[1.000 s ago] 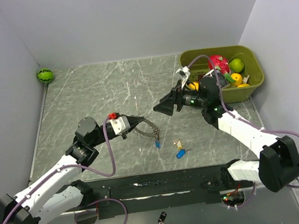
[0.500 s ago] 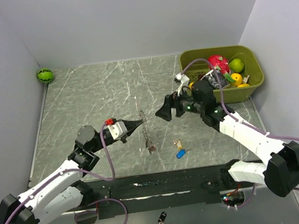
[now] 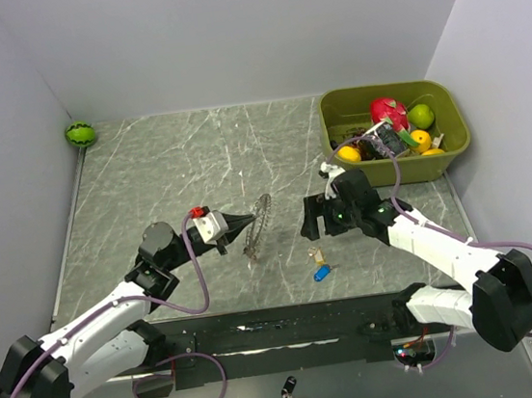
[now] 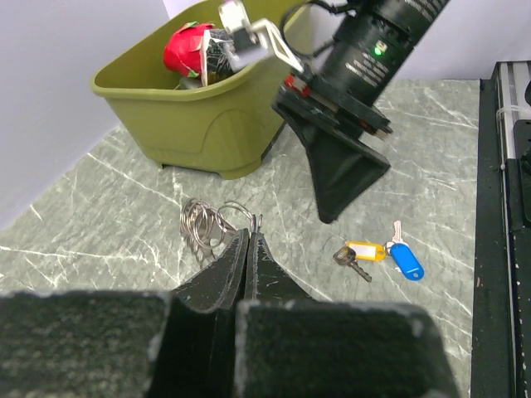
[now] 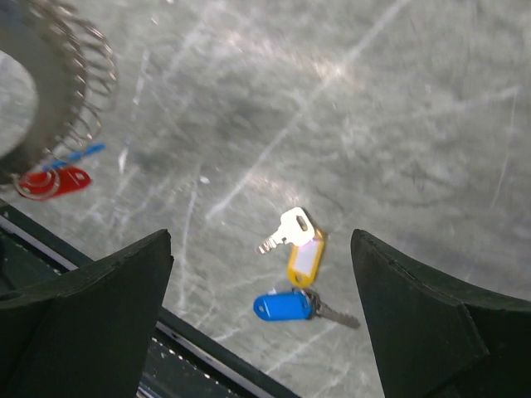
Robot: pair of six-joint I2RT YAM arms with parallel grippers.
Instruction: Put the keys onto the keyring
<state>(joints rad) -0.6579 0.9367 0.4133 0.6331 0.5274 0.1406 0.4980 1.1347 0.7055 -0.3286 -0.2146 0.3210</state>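
Pickup of the keys (image 3: 318, 255) is seemingly starting: they are lying on the table (image 3: 147, 175) under the right gripper (image 3: 311, 221), its jaws spreading wide and needing to descend. The left gripper (image 3: 241, 223) is pinching the keyring (image 3: 259, 225) aloft nearby between tight jaws.

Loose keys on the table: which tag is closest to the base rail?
The blue tag; the yellow tag and bare silver key lie farther from the rail.

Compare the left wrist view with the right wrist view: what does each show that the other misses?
Left wrist only: the green bin, the right pincer from outside, the left pincer shut on the keyring. Right wrist only: a red-tagged key near the keyring. Both: the keyring and the yellow- and blue-tagged keys.
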